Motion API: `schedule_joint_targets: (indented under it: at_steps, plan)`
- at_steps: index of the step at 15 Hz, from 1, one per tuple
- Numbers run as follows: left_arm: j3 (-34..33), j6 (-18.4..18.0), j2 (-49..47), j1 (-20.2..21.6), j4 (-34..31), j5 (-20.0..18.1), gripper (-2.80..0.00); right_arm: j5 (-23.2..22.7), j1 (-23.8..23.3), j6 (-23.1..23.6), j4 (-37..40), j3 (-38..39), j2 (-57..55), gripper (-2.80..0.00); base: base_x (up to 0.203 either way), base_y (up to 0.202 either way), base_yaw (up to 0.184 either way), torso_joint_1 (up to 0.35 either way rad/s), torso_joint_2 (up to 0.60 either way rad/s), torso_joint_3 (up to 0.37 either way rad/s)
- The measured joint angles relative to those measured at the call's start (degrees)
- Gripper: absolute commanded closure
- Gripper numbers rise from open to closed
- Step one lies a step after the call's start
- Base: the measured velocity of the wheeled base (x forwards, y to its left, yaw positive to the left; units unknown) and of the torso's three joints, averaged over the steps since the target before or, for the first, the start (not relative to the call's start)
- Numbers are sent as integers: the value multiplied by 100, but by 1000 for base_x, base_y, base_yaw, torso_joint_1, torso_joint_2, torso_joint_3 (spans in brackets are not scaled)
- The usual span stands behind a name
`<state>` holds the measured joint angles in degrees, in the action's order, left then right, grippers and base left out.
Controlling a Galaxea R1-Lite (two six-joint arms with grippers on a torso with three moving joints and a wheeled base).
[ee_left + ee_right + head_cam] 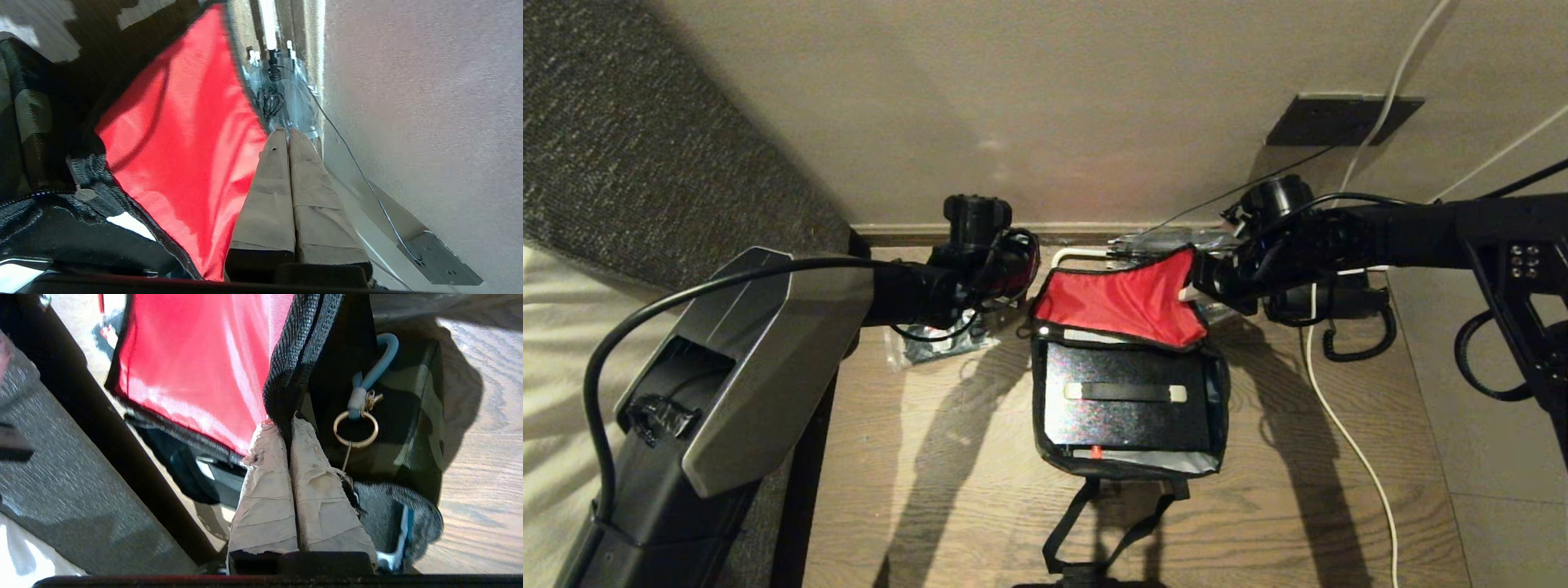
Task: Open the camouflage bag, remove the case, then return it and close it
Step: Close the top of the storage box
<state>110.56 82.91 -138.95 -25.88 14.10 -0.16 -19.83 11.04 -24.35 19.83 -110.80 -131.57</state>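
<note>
The camouflage bag (1131, 457) lies open on the wooden counter (931, 490), red-lined flap raised toward the back edge, the case (1127, 408) inside. The right claw (289, 424) pinches the flap's edge; the left claw (288, 134) is closed on another part of it. A clear packet (931, 347) and telephone (1339, 306) flank the bag.

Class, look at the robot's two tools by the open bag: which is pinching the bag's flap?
Both. The right tool is shut on the black edge of the bag flap. The left tool is shut on the flap too, at the red lining.
</note>
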Motion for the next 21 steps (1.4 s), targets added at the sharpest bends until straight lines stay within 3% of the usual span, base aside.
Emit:
schedule_joint_targets:
  at_steps: [8,21]
  plan:
    - [-24,-14,-20,-5,-7,0,0,2,2,798,751,27,249,0,0,0,0,0,0,0]
    - [-25,-22,22,27,-153,0,0,0,204,1701,1727,74,658,0,0,0,0,0,0,0]
